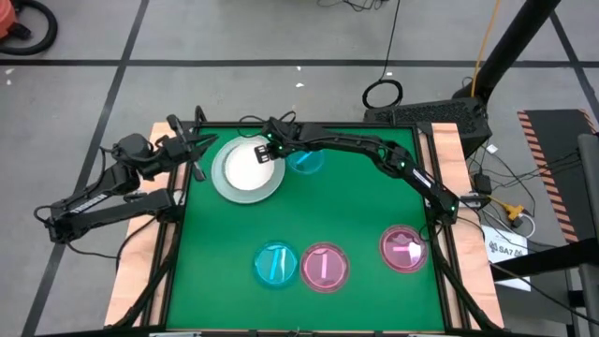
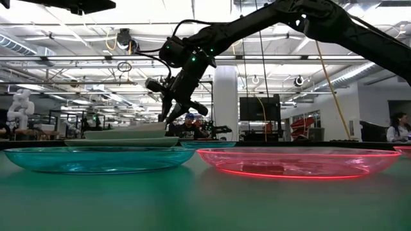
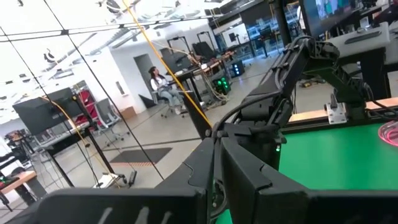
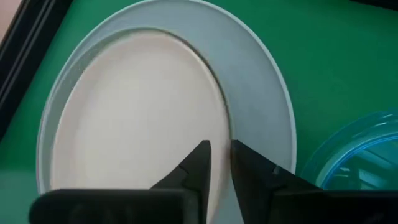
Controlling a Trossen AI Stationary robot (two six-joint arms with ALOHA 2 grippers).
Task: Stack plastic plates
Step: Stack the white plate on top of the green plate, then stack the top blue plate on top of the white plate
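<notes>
A stack of matte plates (image 1: 245, 173) sits at the mat's far left, a white plate (image 4: 124, 124) on top of a wider pale one (image 4: 255, 93). My right gripper (image 1: 265, 153) (image 2: 167, 117) (image 4: 221, 155) hovers just over the stack's right rim, pointing down, open by a narrow gap and holding nothing. A small cyan plate (image 1: 307, 162) (image 4: 354, 155) lies flat right of the stack. Another cyan plate (image 1: 276, 264) and two pink plates (image 1: 325, 267) (image 1: 404, 248) lie flat along the near side. My left gripper (image 1: 192, 154) (image 3: 214, 146) waits shut off the mat's far left corner.
The green mat (image 1: 356, 206) has a dark raised frame and wooden side boards (image 1: 449, 150). My right arm (image 1: 374, 150) reaches across the mat's far side from the right. Bare mat lies in the middle, between the stack and the near row of plates.
</notes>
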